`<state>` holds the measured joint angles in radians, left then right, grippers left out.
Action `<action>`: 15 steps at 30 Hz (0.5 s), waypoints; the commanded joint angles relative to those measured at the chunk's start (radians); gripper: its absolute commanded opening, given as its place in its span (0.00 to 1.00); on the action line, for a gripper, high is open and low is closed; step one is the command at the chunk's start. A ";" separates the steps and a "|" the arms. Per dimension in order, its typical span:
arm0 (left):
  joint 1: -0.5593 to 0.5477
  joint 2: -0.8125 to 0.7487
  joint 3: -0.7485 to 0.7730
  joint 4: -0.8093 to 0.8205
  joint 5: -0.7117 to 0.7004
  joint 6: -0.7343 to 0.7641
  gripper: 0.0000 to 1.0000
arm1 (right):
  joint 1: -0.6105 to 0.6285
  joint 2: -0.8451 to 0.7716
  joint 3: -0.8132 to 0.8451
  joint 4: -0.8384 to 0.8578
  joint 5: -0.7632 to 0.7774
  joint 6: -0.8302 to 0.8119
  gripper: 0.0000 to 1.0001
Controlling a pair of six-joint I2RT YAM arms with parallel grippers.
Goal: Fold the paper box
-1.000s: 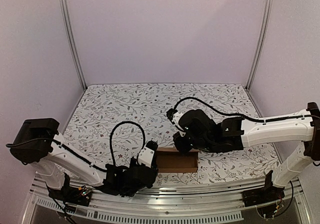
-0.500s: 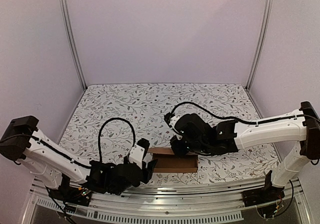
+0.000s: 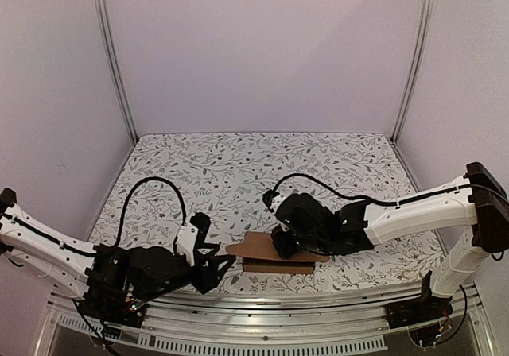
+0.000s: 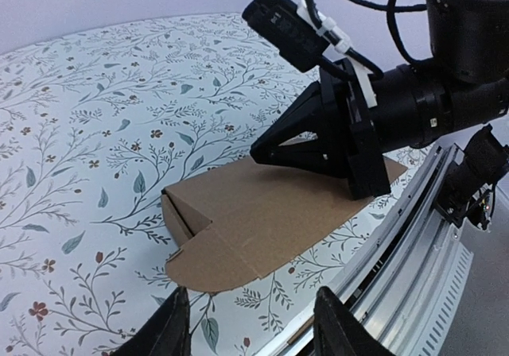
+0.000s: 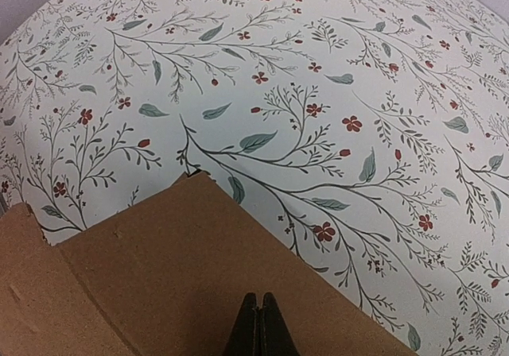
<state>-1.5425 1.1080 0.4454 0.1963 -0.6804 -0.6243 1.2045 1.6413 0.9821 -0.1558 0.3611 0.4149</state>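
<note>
The paper box (image 3: 258,250) is a plain brown oblong carton lying near the table's front edge, its lid nearly folded down over the top with a rounded tab sticking out at its left end (image 4: 208,257). My right gripper (image 3: 285,247) is shut with nothing between its fingers; its tips (image 5: 258,324) rest on top of the lid (image 5: 175,276). My left gripper (image 3: 213,267) is open and empty, just left of the box's tab end and apart from it; its fingers (image 4: 173,328) straddle bare cloth in front of the tab.
A floral tablecloth (image 3: 238,165) covers the table. A metal rail (image 3: 318,304) runs along the near edge, close to the box; it also shows in the left wrist view (image 4: 406,268). Pale walls and two aluminium posts enclose the back.
The box's lid has come down from open to nearly closed under my right gripper. My left arm has pulled back to the left, away from the box's left end.
</note>
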 commanded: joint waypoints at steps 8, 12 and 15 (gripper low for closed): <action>0.022 -0.051 0.036 -0.104 0.011 0.051 0.52 | 0.038 0.056 -0.042 0.000 0.028 0.025 0.00; 0.105 -0.025 0.045 -0.093 0.108 0.040 0.51 | 0.050 0.065 -0.048 -0.001 0.040 0.027 0.00; 0.182 -0.014 0.033 -0.039 0.201 0.048 0.51 | 0.053 0.073 -0.055 -0.002 0.042 0.034 0.00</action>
<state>-1.4490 1.0767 0.4725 0.1291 -0.6041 -0.5892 1.2457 1.6775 0.9596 -0.1242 0.3908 0.4335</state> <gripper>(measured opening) 0.515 0.006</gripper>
